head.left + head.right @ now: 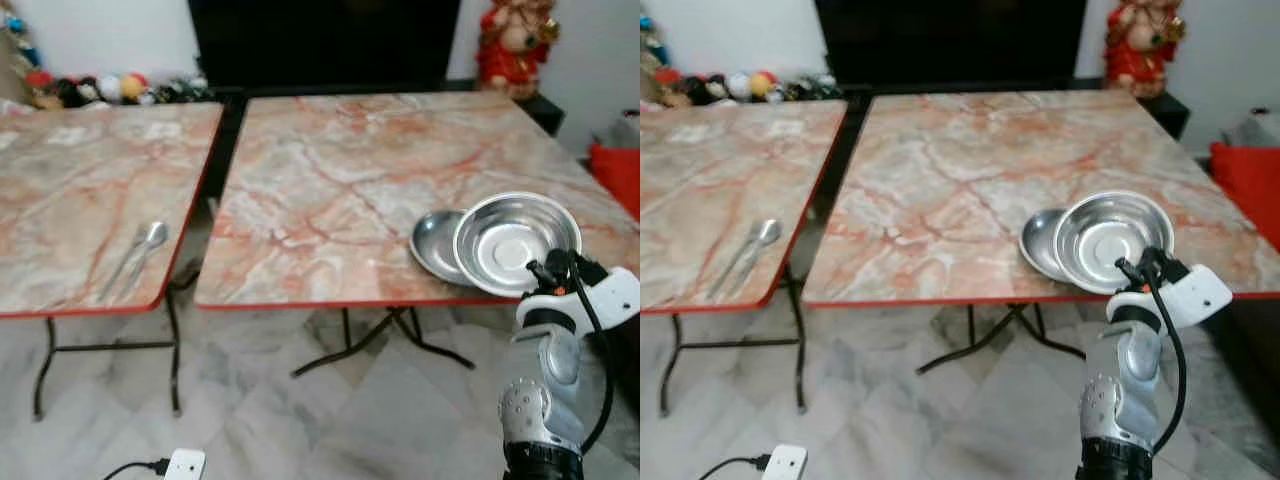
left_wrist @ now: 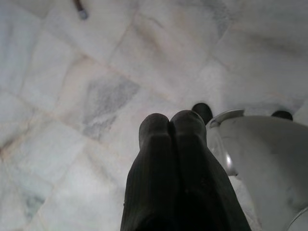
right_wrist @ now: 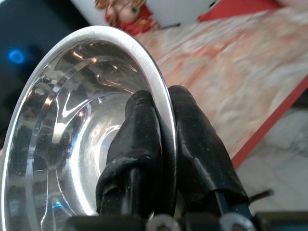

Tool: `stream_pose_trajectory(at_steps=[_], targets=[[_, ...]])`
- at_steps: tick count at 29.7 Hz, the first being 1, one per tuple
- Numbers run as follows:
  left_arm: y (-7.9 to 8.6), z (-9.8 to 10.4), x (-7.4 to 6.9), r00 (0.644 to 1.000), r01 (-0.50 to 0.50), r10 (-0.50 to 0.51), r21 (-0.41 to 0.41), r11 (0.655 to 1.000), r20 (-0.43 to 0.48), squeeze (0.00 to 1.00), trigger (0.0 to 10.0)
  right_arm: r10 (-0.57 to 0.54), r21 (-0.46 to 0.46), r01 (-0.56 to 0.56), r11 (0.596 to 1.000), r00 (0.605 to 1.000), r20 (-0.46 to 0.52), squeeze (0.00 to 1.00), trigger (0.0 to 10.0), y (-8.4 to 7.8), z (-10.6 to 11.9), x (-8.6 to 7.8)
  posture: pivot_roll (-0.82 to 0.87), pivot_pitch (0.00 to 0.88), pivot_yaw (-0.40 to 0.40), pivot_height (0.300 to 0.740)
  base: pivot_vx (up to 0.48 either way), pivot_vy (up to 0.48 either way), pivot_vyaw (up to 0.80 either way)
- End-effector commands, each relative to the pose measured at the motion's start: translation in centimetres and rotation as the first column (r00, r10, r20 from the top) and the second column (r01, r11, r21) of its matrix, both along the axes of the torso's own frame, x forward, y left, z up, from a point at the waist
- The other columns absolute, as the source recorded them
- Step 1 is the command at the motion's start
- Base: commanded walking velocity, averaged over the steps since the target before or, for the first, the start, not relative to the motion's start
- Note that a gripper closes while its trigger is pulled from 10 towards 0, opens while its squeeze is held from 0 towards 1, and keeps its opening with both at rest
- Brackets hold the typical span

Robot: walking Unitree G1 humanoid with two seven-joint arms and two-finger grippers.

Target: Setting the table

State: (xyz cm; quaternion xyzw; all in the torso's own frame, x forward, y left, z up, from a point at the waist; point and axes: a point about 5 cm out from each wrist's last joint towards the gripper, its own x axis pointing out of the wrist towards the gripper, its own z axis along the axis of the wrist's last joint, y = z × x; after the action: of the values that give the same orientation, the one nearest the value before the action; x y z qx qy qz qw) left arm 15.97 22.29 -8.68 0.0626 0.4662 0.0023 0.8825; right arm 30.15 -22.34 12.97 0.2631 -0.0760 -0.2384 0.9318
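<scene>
Steel bowl [image 1: 515, 240], rim pinched by right pincer [image 3: 163, 144], overlaps plate [image 1: 436, 246] at table edge [image 1: 350, 303]

A home living room: marble-topped folding tables [image 1: 330, 190], tiled floor [image 1: 260, 420], soft toys [image 1: 90, 88] along the wall.

- Right gripper [image 3: 161, 115] raised before the body, fingers pinched tight on a steel bowl [image 1: 1112, 240] rim
- Left gripper [image 2: 171, 127] hangs floorward, fingers pressed together

Two tables stand side by side. A spoon [image 1: 140, 252] lies on the left table [image 1: 70, 190]; two bowls [image 1: 516, 243] overlap near the right table's [image 1: 350, 190] front edge.
</scene>
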Motion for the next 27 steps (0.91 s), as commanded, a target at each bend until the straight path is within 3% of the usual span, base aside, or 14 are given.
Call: stream_pose_trajectory(at_steps=[1,7,16,20,22,27], targets=[[0.6,0.0,-0.3,1.000,-0.023,0.023,0.008,1.000,-0.008,0.00,10.0,0.043,-0.014,-0.043,0.999,0.999,0.012,0.00,10.0,0.9,0.5,0.6,0.06,0.000,0.019,0.740,0.274,0.000,0.00],[0.5,0.0,-0.3,1.000,-0.023,0.023,0.004,1.000,-0.007,0.00,10.0,0.065,-0.039,-0.065,0.997,0.998,0.001,0.00,10.0,1.3,0.5,0.8,0.06,0.000,0.016,0.740,0.305,0.000,0.72],[0.5,0.0,-0.2,1.000,-0.023,0.023,0.006,1.000,-0.006,0.00,10.0,0.009,-0.007,-0.009,1.000,1.000,-0.008,0.00,10.0,0.9,0.2,0.5,0.06,0.000,0.015,0.740,0.135,0.000,0.00],[0.5,0.0,-0.2,1.000,-0.024,0.024,0.008,1.000,-0.004,0.00,10.0,-0.039,0.002,0.039,0.999,0.999,-0.016,0.00,10.0,0.3,0.1,0.4,0.07,0.000,0.015,0.740,0.000,0.000,0.00],[0.5,0.0,-0.2,1.000,-0.024,0.024,0.009,1.000,-0.004,0.00,10.0,-0.127,0.044,0.129,0.991,0.991,-0.050,0.00,10.0,-0.9,-0.4,0.0,0.07,0.000,0.016,0.740,0.000,0.000,0.00],[0.5,0.0,-0.2,1.000,-0.024,0.024,0.010,1.000,-0.004,0.00,10.0,-0.168,0.075,0.173,0.982,0.983,-0.072,0.00,10.0,-1.6,-0.8,-0.2,0.07,0.000,0.016,0.740,0.000,0.000,0.00]])
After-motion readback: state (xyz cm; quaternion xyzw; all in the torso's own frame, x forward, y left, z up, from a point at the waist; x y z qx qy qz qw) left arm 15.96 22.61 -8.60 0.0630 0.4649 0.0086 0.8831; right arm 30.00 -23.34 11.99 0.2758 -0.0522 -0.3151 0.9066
